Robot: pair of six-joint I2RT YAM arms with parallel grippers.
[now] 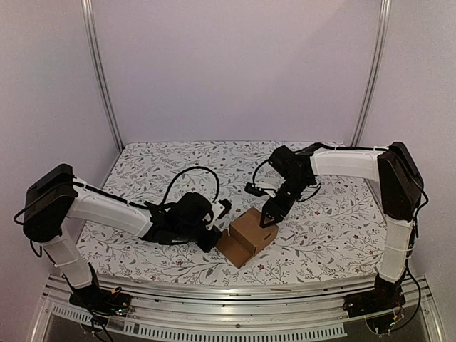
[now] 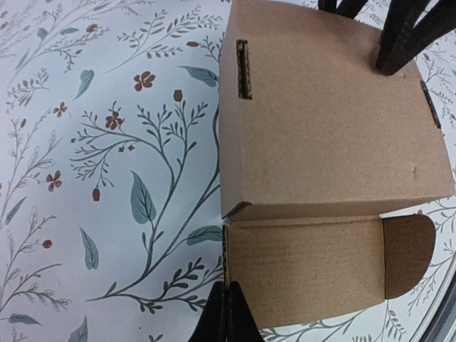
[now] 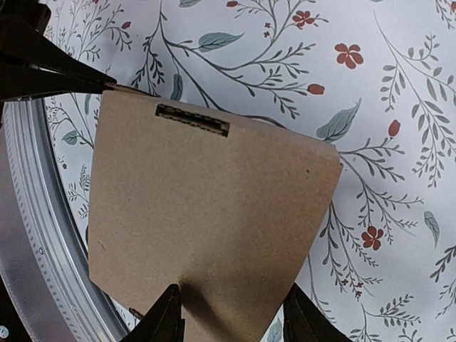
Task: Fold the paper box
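- The box point(image 1: 246, 234) sits on the flowered cloth point(image 1: 164, 164) near the front edge, between the two arms. It is mostly formed, with one flap point(image 2: 306, 267) lying open on the left arm's side.
- The left gripper point(image 2: 224, 313) is clenched on the thin edge of that flap.
- The right gripper point(image 3: 235, 320) stands half spread over the far end of the top panel. I cannot tell whether its fingers touch the card.
- The box looks like light corrugated card: stiff across a panel, willing to bend only along its creases. A sideways push would likely slide it over the cloth unless the other arm pins it.
- A hard pinch would probably dent a wall.
- The best holds seem to be a flap's free edge for swinging it, and a flat press on the top panel for steadying, clear of the slot point(image 2: 244, 69).
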